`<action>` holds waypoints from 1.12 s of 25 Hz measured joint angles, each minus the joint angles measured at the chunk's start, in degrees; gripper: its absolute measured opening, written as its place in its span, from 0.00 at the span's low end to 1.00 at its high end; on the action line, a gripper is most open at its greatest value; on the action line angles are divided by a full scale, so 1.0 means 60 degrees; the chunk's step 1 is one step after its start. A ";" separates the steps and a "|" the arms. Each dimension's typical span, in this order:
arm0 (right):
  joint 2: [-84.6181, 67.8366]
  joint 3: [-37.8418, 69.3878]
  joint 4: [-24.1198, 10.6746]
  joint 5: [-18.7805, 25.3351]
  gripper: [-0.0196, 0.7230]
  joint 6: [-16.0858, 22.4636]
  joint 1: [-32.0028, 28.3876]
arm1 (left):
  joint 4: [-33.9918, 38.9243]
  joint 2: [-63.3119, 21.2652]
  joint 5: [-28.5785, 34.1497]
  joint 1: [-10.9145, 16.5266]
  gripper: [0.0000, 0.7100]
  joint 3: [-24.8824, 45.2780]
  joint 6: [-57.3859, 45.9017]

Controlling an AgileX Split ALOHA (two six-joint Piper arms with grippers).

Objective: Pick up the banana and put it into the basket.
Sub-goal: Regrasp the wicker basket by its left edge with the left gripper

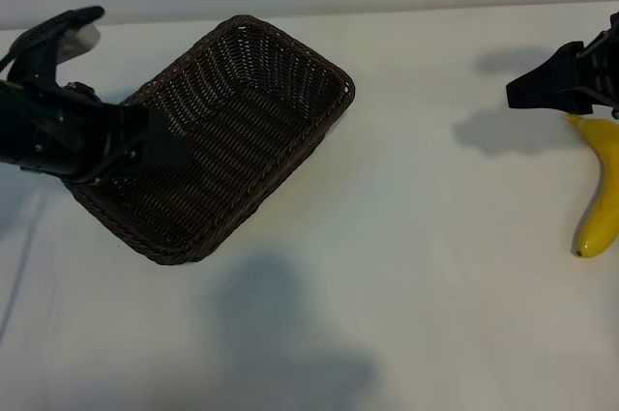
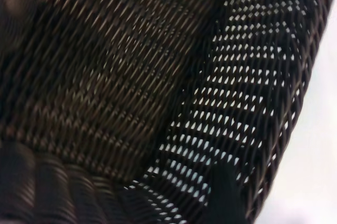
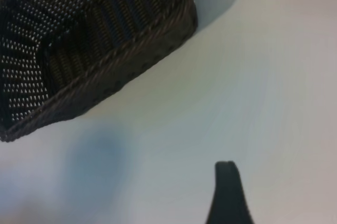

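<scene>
Both my grippers open: left (image 1: 160, 145) over basket (image 1: 290, 53) left rim, right (image 1: 542, 90) above banana (image 1: 600, 208).

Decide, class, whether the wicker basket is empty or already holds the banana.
Empty. The basket shows only bare weave inside, while the banana lies on the table far to its right, under the right gripper.

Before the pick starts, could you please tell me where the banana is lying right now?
In the exterior view the banana lies on the table at the far right edge, just below the right end effector and far from the basket.
</scene>
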 joint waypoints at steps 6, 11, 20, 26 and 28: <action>0.0000 0.0000 0.0000 0.0000 0.70 0.0000 0.0000 | 0.2098 0.0000 0.0211 0.0000 0.77 -0.0251 -0.3411; 0.0000 0.0000 0.0000 -0.0007 0.70 0.0000 0.0000 | 0.4679 0.0000 0.1525 0.0000 0.77 -0.1483 -0.5677; 0.0000 0.0000 0.0000 -0.0080 0.70 0.0000 0.0000 | 0.5316 0.0002 0.2030 0.0000 0.77 -0.2104 -0.8966; 0.0000 0.0000 0.0000 -0.0109 0.70 0.0000 0.0000 | 0.5311 0.0484 0.2500 0.0000 0.77 -0.2104 -1.0230; 0.0000 0.0000 0.0000 -0.0126 0.70 0.0000 0.0000 | 0.5311 0.0737 0.2522 0.0000 0.77 -0.2104 -1.0255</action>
